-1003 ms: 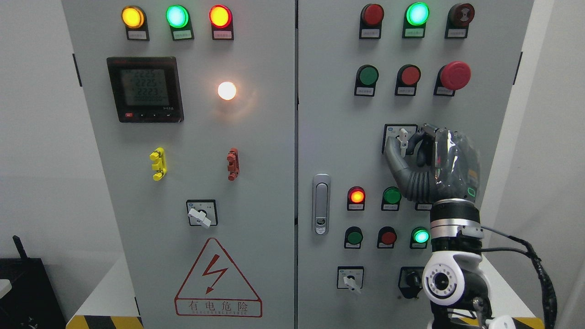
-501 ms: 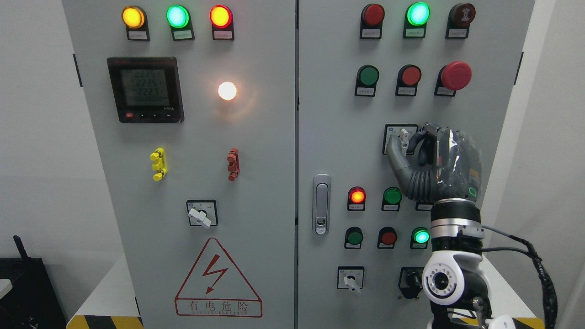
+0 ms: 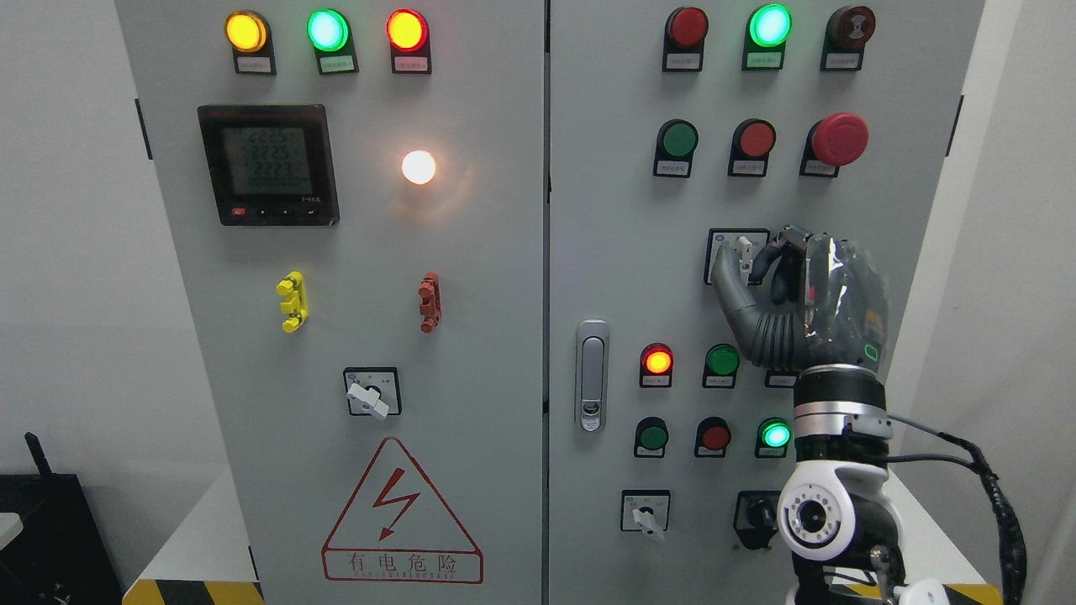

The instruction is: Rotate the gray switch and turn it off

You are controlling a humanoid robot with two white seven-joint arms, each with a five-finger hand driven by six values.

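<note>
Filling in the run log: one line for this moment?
right hand | shut on gray switch | switch handle roughly upright | left arm not in view

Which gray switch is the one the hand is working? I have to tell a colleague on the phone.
On the cabinet's right door, look below the red mushroom button. The gray switch sits there with the right hand at it; the other rotary switches sit lower, untouched.
</note>
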